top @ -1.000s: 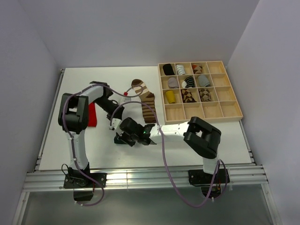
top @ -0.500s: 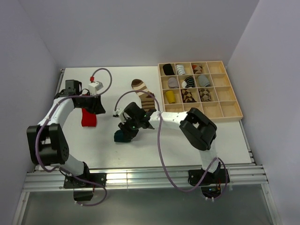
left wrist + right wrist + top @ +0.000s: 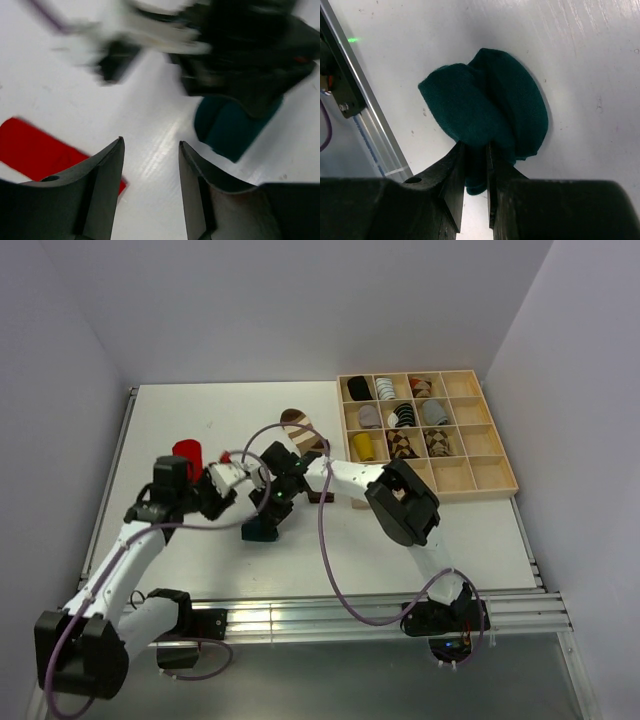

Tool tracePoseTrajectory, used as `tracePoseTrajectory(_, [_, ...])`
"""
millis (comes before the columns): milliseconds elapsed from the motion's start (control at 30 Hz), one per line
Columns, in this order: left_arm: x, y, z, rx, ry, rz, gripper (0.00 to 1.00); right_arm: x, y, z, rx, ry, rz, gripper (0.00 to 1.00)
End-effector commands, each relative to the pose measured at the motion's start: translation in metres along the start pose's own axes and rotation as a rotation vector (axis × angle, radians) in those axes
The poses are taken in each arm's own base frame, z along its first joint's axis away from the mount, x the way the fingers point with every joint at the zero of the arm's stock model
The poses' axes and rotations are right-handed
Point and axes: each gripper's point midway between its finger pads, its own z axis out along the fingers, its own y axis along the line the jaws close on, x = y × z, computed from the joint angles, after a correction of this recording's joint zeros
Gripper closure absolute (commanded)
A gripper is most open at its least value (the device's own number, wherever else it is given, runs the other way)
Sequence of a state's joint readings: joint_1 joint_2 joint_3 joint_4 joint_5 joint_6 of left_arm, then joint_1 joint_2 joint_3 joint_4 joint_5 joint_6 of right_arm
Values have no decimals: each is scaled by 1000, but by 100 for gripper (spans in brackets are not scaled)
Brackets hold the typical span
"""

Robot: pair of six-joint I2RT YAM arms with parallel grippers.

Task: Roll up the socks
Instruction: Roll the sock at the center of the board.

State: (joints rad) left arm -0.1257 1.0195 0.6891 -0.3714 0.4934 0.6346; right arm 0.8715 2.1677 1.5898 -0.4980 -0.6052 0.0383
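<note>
The dark teal sock (image 3: 262,531) lies bunched in a loose roll at the table's middle. My right gripper (image 3: 273,510) stands over it, shut on a fold of it. In the right wrist view the fingers (image 3: 455,170) pinch the near edge of the teal sock (image 3: 485,100). My left gripper (image 3: 232,490) is open and empty, just left of the teal sock. In the left wrist view its jaws frame bare table, with the teal sock (image 3: 230,130) ahead right and the red sock (image 3: 35,150) at left. The red sock (image 3: 187,452) lies behind the left wrist. The brown-and-cream striped sock (image 3: 298,424) is partly hidden by the right arm.
A wooden compartment tray (image 3: 480,475) at the back right holds several rolled sock bundles. White walls close in the table on three sides. A metal rail (image 3: 300,620) runs along the near edge. Purple cables loop off both arms.
My left arm has risen a little and turned. My right gripper has shifted back a little while holding the teal sock.
</note>
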Motion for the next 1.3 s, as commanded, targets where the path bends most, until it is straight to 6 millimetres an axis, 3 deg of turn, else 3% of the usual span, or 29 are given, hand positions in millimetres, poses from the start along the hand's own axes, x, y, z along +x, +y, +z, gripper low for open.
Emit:
tracePoseTrajectory(0, [7, -9, 3, -73, 25, 258, 47, 34, -31, 12, 78, 134, 93, 88])
tracePoseTrajectory(67, [11, -32, 10, -17, 28, 333, 47, 33, -34, 11, 79, 141, 123, 88])
tracePoseTrajectory(167, [24, -48, 20, 27, 56, 372, 46, 32, -36, 11, 61, 153, 140, 88])
tracePoseTrajectory(667, [50, -111, 42, 150, 102, 554, 44, 31, -44, 12, 26, 180, 198, 88])
tracePoseTrajectory(867, [52, -119, 50, 151, 88, 577, 44, 33, -46, 12, 13, 187, 218, 88])
tracePoseTrajectory(1267, [58, -109, 71, 94, 113, 591, 48, 38, -46, 8, -35, 201, 225, 88])
